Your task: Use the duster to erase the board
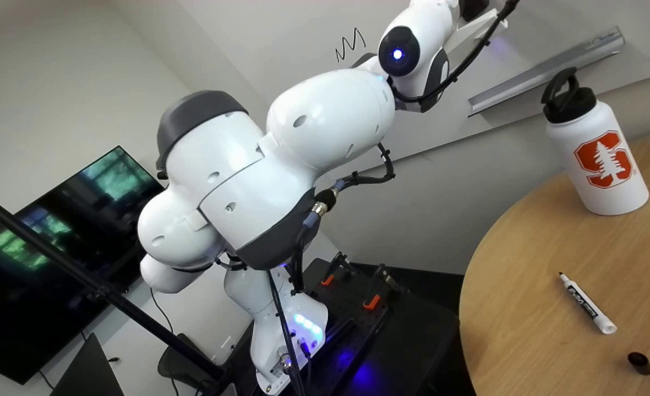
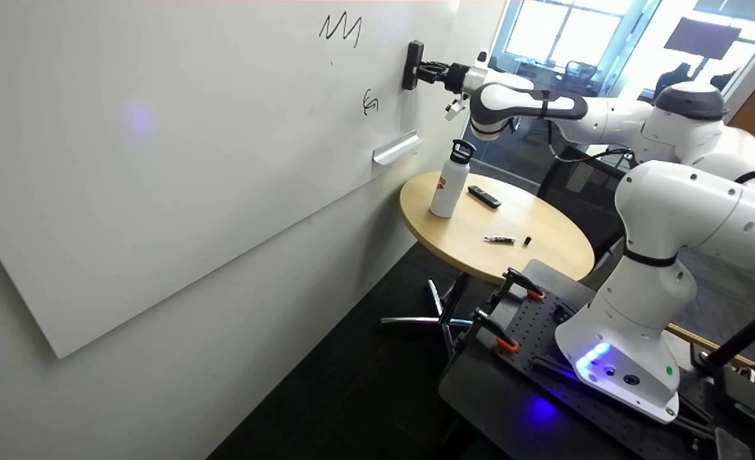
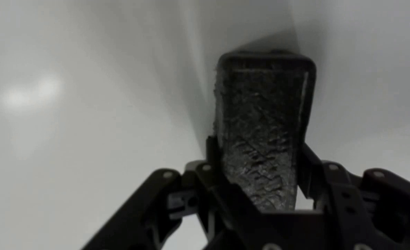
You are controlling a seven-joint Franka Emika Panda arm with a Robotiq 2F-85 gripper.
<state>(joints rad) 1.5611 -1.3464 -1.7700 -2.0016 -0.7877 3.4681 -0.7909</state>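
Black rectangular block duster (image 2: 413,65): at the large white whiteboard (image 2: 179,179), contact unclear.
My black two-fingered gripper (image 3: 258,152): closed around its sides.
Black zigzag scribble (image 2: 341,29): duster's ten o'clock in an exterior view.

The duster (image 3: 264,111) is showing black, mottled with grey flecks; the gripper (image 3: 259,159) is showing black too; the board (image 2: 160,204) is gleaming white, bearing two black scribbles (image 2: 341,29) — one a zigzag; the tray rail (image 1: 547,70) is shining silver-grey; the bottle (image 1: 594,159) is showing white below a black lid (image 1: 569,104), a red emblem (image 1: 604,159) framing a white tree; the table (image 1: 523,264) is showing pale tan; the marker (image 1: 586,302) is carrying black lettering on white — its cap (image 1: 640,363) black; the arm (image 1: 330,121) is pairing white with dark grey, blue lights (image 2: 592,356) glowing.
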